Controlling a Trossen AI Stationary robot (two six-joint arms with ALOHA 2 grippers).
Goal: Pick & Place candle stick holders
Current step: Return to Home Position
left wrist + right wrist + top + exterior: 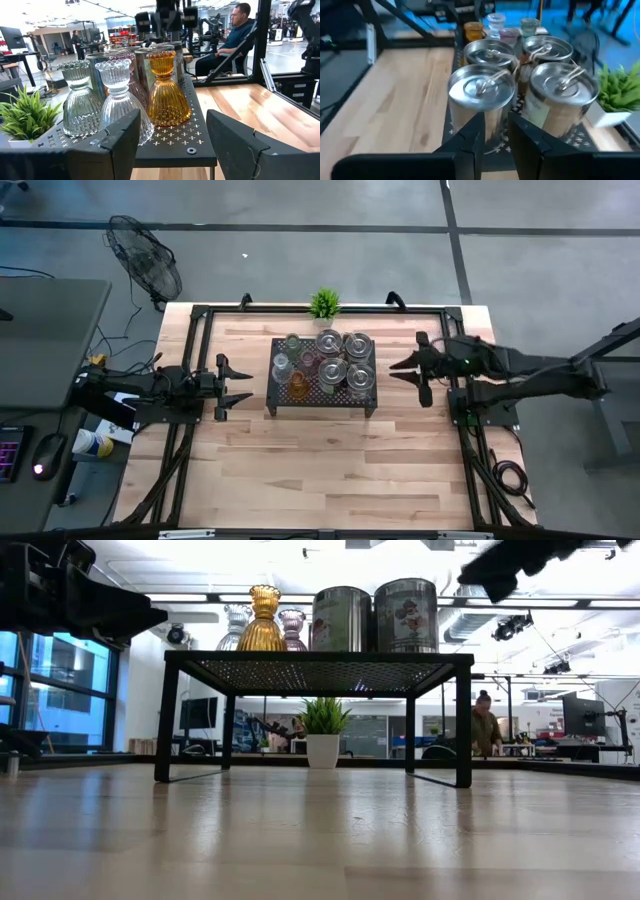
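Note:
Several candle stick holders stand by their bases on a black perforated rack [320, 404] at the table's middle. Glass ones are on its left half: an amber one [167, 92], two clear ribbed ones [120, 100] and a pinkish one [292, 628]. Shiny silver cylindrical ones [481, 95] stand on its right half [345, 360]. My left gripper [235, 387] is open, level, left of the rack and pointing at the glass holders [172, 130]. My right gripper [395, 370] is right of the rack, above its top, fingers narrowly apart, pointing at the silver holders [496, 132]. Neither touches anything.
A small green potted plant [324, 303] stands on the table behind the rack. Bare wood lies in front of the rack [320, 470]. Black frame rails run along the table's edges [190, 430]. A fan [145, 255] stands on the floor. A person sits beyond the table [235, 30].

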